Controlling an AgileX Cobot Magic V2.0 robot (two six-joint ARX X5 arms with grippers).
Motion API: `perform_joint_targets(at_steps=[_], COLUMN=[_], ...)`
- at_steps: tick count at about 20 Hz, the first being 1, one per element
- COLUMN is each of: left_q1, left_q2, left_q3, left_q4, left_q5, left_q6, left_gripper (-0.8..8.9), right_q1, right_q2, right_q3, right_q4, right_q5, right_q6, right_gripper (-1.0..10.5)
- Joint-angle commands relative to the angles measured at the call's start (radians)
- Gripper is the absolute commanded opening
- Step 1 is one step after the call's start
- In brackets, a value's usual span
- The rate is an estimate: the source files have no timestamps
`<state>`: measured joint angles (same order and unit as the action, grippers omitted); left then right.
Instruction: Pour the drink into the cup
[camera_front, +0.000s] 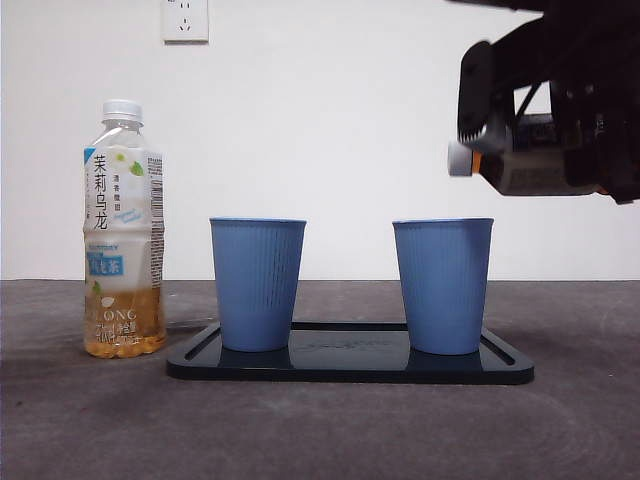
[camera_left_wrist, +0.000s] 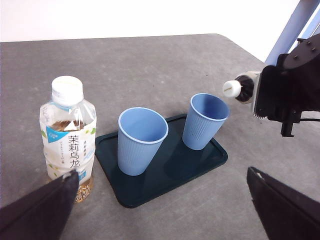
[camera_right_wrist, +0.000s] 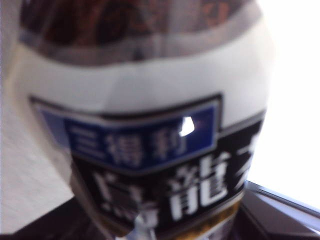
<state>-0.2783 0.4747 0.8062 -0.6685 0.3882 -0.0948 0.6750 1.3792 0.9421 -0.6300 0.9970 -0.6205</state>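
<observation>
Your right gripper (camera_front: 520, 150) pinches a dark-labelled drink bottle with a white cap (camera_left_wrist: 239, 89) sideways above the ribbed blue plastic cup (camera_front: 441, 285) at the right end of the black rectangular tray (camera_front: 350, 367). A second blue cup (camera_front: 257, 283) stands at the tray's left end; a capped jasmine tea bottle (camera_front: 123, 230) stands just beyond that end on the grey table (camera_front: 80, 420). Your right wrist view shows mostly the label; your left gripper's (camera_left_wrist: 165, 210) jaws are spread wide. White wall behind.

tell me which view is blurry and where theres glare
Right wrist view: the held bottle fills the frame, soft and out of focus, with a small glare spot on its label and blown-out white beside it. Front view and left wrist view: sharp, evenly lit.
</observation>
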Motion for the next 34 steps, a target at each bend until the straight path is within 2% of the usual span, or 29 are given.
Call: perform_joint_targets(at_steps=[1, 15, 21, 23, 26, 31, 34], left_q1=[-0.003, -0.005, -0.005, -0.005, -0.005, -0.005, -0.005], left_q2=[0.001, 0.002, 0.002, 0.002, 0.003, 0.003, 0.003], left_q3=[0.005, 0.005, 0.005, 0.005, 0.005, 0.005, 0.005], left_q4=[0.011, 0.011, 0.010, 0.004, 0.003, 0.004, 0.003], left_q5=[-0.003, -0.003, -0.003, -0.003, -0.003, -0.003, -0.003], left_q6=[0.004, 0.004, 0.004, 0.004, 0.005, 0.010, 0.013], left_gripper=[5.26, 5.26, 5.26, 5.26, 5.26, 5.26, 5.26], right_q1=[0.011, 0.011, 0.011, 0.011, 0.011, 0.010, 0.003], right_q2=[0.029, 0.050, 0.050, 0.050, 0.046, 0.023, -0.014], right_q3=[0.036, 0.036, 0.036, 0.036, 0.036, 0.036, 0.036], right_q4=[0.024, 0.053, 0.061, 0.071, 0.084, 0.073, 0.065], right_q5=[0.105, 0.160, 0.163, 0.163, 0.140, 0.039, -0.063], right_q6=[-0.057, -0.105, -0.089, -0.018, 0.132, 0.362, 0.536], right_gripper=[2.3, 2.2, 2.2, 2.2, 2.2, 2.2, 2.2])
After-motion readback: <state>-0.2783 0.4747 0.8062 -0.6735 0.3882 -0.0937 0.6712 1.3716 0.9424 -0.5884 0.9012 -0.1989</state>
